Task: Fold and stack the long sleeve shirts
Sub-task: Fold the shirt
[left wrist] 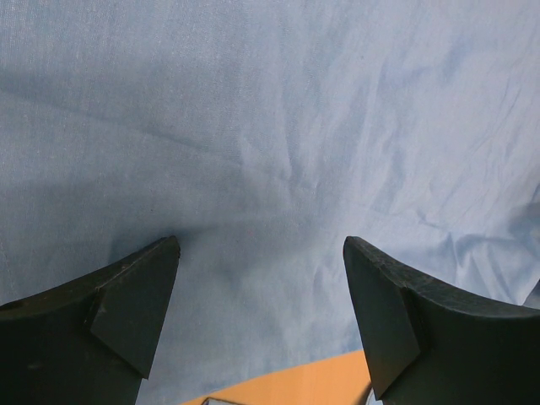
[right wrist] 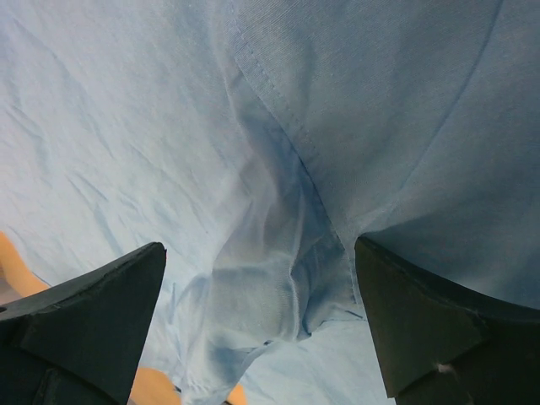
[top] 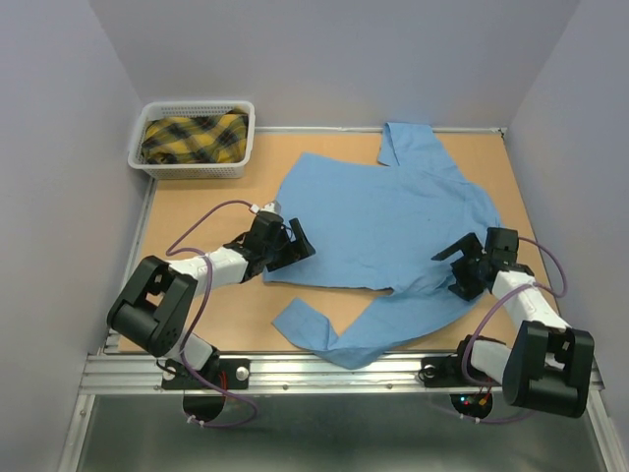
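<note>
Tan tabletop [top: 197,197], blue shirt [top: 393,231] spread, basket [top: 192,169] holding plaid cloth [top: 194,138], perhaps shirt

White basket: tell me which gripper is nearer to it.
Left. The left gripper is at the blue shirt's left edge, on the side of the basket; the right gripper is across the shirt, far right.

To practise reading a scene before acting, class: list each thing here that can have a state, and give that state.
shirt, spread flat, not yet folded
basket, holding a plaid cloth
plaid cloth, bunched inside the basket
left gripper, jaws open over the shirt, holding nothing
right gripper, jaws open over the shirt, holding nothing
</note>
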`<action>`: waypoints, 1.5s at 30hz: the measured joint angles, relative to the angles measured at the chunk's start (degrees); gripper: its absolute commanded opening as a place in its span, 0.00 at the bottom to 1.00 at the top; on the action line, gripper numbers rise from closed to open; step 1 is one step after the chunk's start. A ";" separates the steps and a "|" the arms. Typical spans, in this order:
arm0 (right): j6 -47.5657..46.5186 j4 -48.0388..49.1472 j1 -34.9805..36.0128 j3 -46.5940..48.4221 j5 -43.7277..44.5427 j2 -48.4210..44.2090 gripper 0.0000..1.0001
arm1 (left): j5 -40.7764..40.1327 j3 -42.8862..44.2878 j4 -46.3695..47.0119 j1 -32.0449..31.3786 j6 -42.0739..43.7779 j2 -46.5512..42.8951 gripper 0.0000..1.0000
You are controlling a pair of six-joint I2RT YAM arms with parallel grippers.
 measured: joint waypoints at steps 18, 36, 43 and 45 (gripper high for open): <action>2.21 -7.74 0.07 3.91 21.68 1.95 1.00 | 1.84 -1.40 2.16 4.00 -0.44 -0.42 0.91; -9.11 -13.64 13.00 22.58 26.67 13.60 1.00 | -6.62 3.58 -14.14 -4.72 4.96 -12.46 0.92; -11.91 -12.85 14.71 25.07 27.45 25.57 1.00 | -7.23 5.07 -11.76 -3.50 4.63 0.83 0.92; -12.66 -12.81 14.71 26.88 27.96 27.93 1.00 | -6.82 6.14 -9.16 -2.99 4.22 1.99 0.92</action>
